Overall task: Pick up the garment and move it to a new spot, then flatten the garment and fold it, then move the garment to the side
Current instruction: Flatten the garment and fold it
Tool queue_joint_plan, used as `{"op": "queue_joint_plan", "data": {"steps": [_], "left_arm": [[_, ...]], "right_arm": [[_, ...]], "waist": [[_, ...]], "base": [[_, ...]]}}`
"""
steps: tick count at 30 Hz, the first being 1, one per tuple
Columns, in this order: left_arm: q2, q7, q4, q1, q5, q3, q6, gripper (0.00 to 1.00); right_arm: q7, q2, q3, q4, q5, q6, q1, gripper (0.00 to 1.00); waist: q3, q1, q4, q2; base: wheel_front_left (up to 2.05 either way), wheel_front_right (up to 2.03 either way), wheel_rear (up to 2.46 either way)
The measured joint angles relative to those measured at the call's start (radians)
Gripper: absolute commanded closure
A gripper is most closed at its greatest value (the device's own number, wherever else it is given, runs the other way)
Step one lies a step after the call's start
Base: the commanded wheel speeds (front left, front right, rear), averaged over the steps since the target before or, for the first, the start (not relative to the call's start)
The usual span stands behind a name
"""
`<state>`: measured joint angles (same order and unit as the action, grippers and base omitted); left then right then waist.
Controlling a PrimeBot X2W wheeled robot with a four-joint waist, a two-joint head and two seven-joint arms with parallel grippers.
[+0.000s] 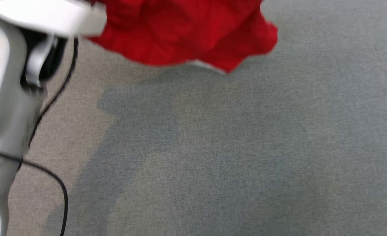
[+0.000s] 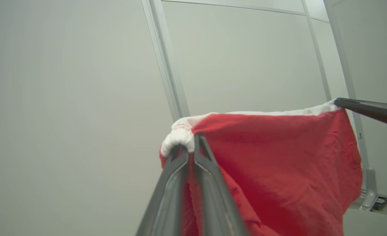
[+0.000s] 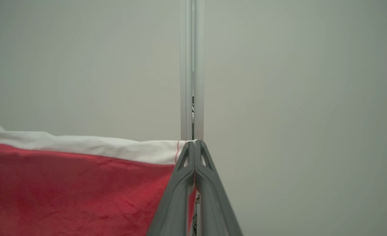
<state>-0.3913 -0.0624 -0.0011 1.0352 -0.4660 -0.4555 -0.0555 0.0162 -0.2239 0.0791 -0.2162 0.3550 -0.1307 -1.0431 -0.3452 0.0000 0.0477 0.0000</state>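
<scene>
Left wrist view: the left gripper [image 2: 193,141], jaws pinched shut on a bunched corner of the red cloth garment [image 2: 278,170], stands opposite the right gripper [image 2: 341,102], whose jaws are clamped on the far corner. The white hem band [image 3: 82,147] runs nearly level between the 2 grippers, and the cloth hangs below them, apparently clear of the grey carpeted floor [image 1: 246,147]. Laying it out probably calls for both arms to descend together, with the hem axis taut.

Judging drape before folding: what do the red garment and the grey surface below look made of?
The red garment: soft matte cloth, perhaps cotton; it hangs limp and creased. The grey surface: likely matte woven fabric or short carpet, finely speckled.
</scene>
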Motion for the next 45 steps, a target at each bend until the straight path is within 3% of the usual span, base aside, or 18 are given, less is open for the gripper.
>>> {"op": "queue_joint_plan", "data": {"steps": [6, 11, 17, 22, 26, 31, 38, 45], "left_arm": [[0.093, -0.071, 0.324, 0.192, -0.020, -0.008, 0.068, 1.00], [0.157, -0.123, 0.621, 0.272, -0.037, -0.019, 0.109, 1.00], [0.221, -0.159, 0.896, 0.283, -0.101, -0.014, 0.159, 1.00], [0.270, -0.187, 1.019, 0.230, -0.134, -0.027, 0.178, 1.00], [0.283, -0.196, 1.043, 0.134, -0.140, -0.041, 0.182, 1.00], [0.289, -0.198, 0.969, -0.037, -0.119, -0.025, 0.182, 1.00], [0.286, -0.198, 0.815, -0.294, -0.068, 0.007, 0.182, 1.00], [0.254, -0.198, 0.544, -0.612, 0.009, 0.053, 0.160, 1.00]], "right_arm": [[-0.059, 0.048, 0.053, -0.292, 0.011, 0.000, -0.242, 1.00], [-0.111, 0.110, 0.102, -0.533, 0.027, 0.000, -0.343, 1.00], [-0.170, 0.156, 0.188, -0.723, 0.082, 0.000, -0.365, 1.00], [-0.213, 0.167, 0.303, -0.780, 0.165, 0.000, -0.279, 1.00], [-0.249, 0.165, 0.356, -0.769, 0.242, 0.000, -0.163, 1.00], [-0.273, 0.128, 0.394, -0.698, 0.321, 0.000, 0.032, 1.00], [-0.278, 0.075, 0.404, -0.530, 0.362, 0.000, 0.286, 1.00], [-0.281, 0.029, 0.336, -0.294, 0.347, 0.000, 0.595, 1.00]], "waist": [[-0.054, 0.0000, -0.009, 0.0000], [-0.080, 0.0000, -0.010, 0.0000], [-0.099, 0.0000, -0.003, 0.0000], [-0.103, 0.0000, -0.010, 0.0000], [-0.092, 0.0000, -0.016, 0.0000], [-0.066, 0.0000, -0.024, 0.0000], [-0.019, 0.0000, -0.027, 0.0000], [0.051, 0.0000, -0.023, 0.0000]], "base": [[0.00, 0.00, 0.00], [0.00, 0.00, 0.00], [0.00, 0.00, 0.00], [0.00, 0.00, 0.00], [0.00, 0.00, 0.00], [0.00, 0.00, 0.00], [0.00, 0.00, 0.00], [0.00, 0.00, 0.00]]}}
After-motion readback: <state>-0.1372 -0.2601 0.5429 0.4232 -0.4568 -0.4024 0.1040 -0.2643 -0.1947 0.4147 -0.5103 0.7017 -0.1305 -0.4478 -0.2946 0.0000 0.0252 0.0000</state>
